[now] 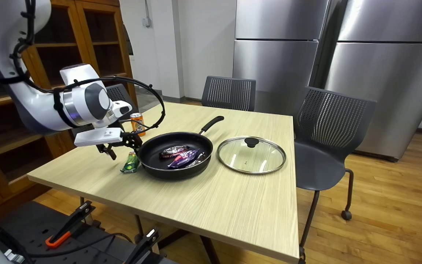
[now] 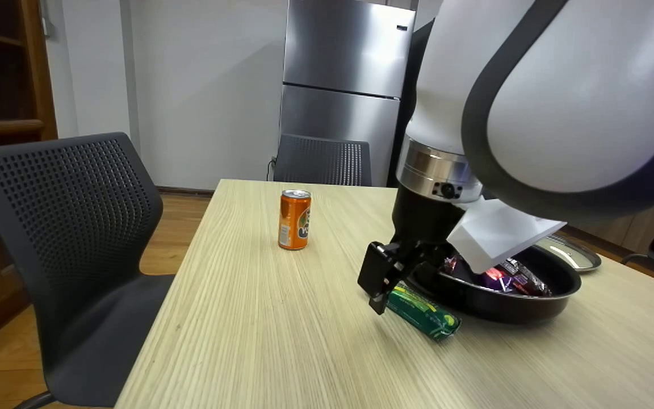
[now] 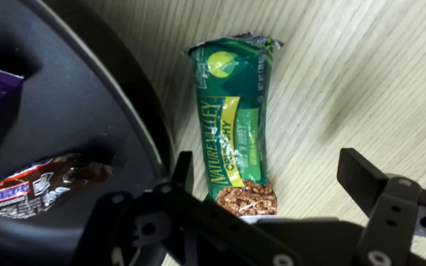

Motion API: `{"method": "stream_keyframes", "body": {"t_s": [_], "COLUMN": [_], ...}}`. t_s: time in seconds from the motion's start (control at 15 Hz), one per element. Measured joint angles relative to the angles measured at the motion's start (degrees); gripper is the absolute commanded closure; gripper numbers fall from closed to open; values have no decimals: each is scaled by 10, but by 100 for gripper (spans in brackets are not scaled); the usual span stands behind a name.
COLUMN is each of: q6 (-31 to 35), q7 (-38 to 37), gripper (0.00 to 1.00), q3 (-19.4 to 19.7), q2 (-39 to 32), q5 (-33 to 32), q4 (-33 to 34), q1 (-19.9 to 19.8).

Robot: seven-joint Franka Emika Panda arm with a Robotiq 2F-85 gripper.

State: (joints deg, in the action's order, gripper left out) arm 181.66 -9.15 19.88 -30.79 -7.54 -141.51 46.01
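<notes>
My gripper [image 3: 268, 166] is open and empty in the wrist view, its two fingers wide apart. A green granola bar [image 3: 231, 129] lies on the table partly between them, nearer the left finger; its lower end is hidden by the gripper. The bar also shows in both exterior views [image 1: 130, 164] [image 2: 422, 312], below the gripper [image 1: 125, 150]. A black frying pan [image 3: 80, 111] stands close beside the bar; I cannot tell whether the left finger touches its rim. In the pan lie a brown Snickers [image 3: 31, 188], a purple-wrapped bar [image 1: 183, 158] and another dark-wrapped bar [image 1: 174, 151].
An orange can [image 2: 294, 221] stands upright on the table [image 1: 247, 205], behind the gripper in an exterior view. A glass lid [image 1: 251, 161] with a black knob lies beside the pan. The pan's handle [image 1: 212, 123] points away. Dark chairs [image 1: 333, 124] stand around the table.
</notes>
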Motion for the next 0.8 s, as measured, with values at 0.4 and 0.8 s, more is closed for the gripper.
{"method": "stream_keyframes", "body": {"t_s": [0.4, 0.8], "q6": [0, 0], "q7": [14, 14], "gripper": [0, 0], "q3": [-3, 6], "q2": [-11, -27], "q5": [0, 0], "q4": [0, 6], "q1": [12, 23]}}
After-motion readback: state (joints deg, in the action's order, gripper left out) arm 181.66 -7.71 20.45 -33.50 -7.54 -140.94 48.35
